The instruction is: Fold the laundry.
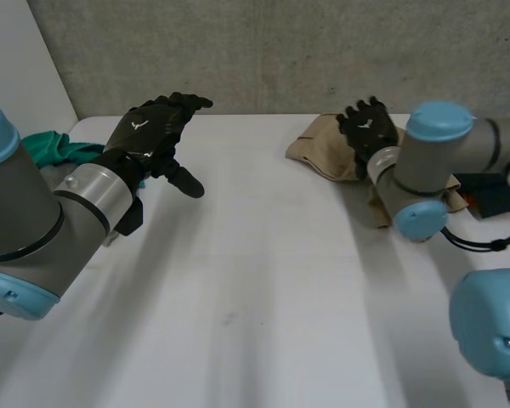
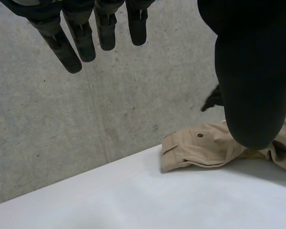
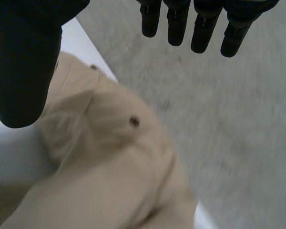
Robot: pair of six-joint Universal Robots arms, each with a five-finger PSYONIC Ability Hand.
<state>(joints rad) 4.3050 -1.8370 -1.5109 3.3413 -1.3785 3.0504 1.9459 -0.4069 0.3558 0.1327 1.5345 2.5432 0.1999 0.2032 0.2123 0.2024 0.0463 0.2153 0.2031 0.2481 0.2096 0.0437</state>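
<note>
Nearest, bare white table (image 1: 255, 297). Above it, left hand (image 1: 153, 136) raised, fingers straight, thumb spread wide, gripping nothing. Farther off, right hand (image 1: 370, 127) likewise spread open and empty, over a crumpled tan garment (image 1: 319, 149). Garment's long axis running from beneath that palm out toward the left hand, buttoned pocket end pointing that way. On the left hand's outer side, bunched green cloth (image 1: 59, 149). Behind everything, grey concrete wall (image 1: 280, 51).

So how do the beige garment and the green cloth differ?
The beige garment lies under the right hand; the green cloth lies at the table's left edge, behind the left arm. The beige garment shows buttons; the green cloth shows none. Both are crumpled, unfolded.
</note>
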